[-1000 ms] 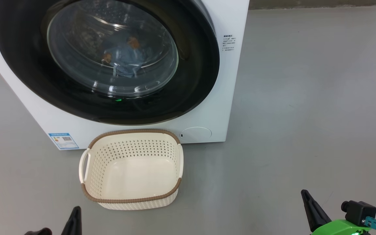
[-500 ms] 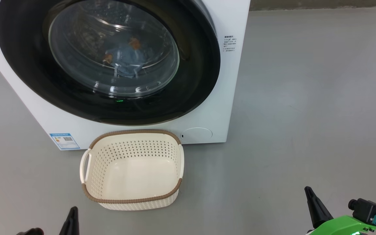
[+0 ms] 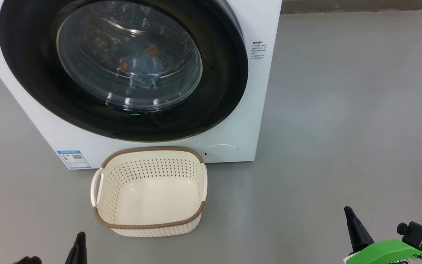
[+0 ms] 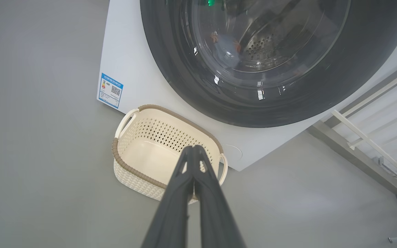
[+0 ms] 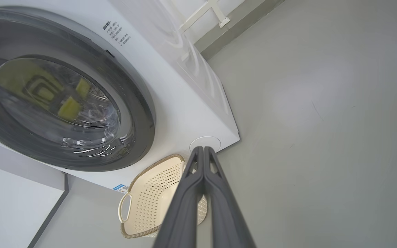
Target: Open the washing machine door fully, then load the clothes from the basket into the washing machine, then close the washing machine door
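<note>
Fingers of left gripper (image 4: 193,148) & right gripper (image 5: 202,148) pressed together; cream-white perforated plastic basket (image 3: 148,224) w/ brown rim just in front of big white washing machine (image 3: 260,110), glossy black round door (image 3: 225,73) closed, light blue clothes (image 3: 141,69) seen inside through it.

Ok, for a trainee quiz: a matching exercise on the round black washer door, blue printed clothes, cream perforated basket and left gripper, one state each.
1. large round glossy black washing machine door
2. light blue printed clothes
3. cream-white perforated plastic basket
4. left gripper

A. empty
B. shut on nothing
C. closed
D. inside the drum, behind glass

Pairs: 1-C, 2-D, 3-A, 4-B.
</note>
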### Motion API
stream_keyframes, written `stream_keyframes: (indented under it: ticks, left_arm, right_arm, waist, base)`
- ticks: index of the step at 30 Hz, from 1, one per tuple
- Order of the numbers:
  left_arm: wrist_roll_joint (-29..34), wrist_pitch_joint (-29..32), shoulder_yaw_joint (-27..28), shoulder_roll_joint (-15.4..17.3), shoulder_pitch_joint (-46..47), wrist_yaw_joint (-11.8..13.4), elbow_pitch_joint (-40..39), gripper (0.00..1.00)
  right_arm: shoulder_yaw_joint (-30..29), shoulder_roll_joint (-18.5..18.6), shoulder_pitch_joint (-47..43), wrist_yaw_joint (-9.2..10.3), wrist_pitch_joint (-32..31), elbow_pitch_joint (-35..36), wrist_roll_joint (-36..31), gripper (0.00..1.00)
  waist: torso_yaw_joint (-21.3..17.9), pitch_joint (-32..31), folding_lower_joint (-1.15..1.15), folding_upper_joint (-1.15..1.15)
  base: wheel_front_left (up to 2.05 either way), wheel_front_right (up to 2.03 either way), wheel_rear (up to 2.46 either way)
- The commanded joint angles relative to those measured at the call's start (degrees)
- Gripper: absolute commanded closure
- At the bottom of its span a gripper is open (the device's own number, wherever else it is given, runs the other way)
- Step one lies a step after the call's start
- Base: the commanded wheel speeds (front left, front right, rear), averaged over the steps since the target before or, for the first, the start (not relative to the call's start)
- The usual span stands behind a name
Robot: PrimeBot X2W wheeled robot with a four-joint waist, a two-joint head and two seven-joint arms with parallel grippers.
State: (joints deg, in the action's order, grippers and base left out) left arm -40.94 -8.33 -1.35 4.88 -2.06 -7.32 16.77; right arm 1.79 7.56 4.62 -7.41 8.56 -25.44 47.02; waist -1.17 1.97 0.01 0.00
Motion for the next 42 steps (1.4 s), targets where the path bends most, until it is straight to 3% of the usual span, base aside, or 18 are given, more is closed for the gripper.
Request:
stream_keyframes:
  ticks: [1, 42]
  left_arm:
    - [-1.3, 0.3, 1.2, 0.7, 2.6, 0.0, -1.4, 1.00]
    - [-24.4, 7.0, 4.3, -0.5, 5.4, -0.1, -1.9, 1.00]
  right_arm:
    - [-0.1, 0.3, 1.3, -0.02, -0.4, 1.8, 1.4, 1.00]
    - [-4.0, -2.0, 1.6, -0.05, -7.2, 6.1, 21.6, 1.00]
  waist:
    - [0.0, 0.0, -0.01, 0.00]
    - [0.5, -0.9, -0.01, 0.00]
  base:
    - [0.00, 0.00, 0.00]
    - [0.00, 0.00, 0.00]
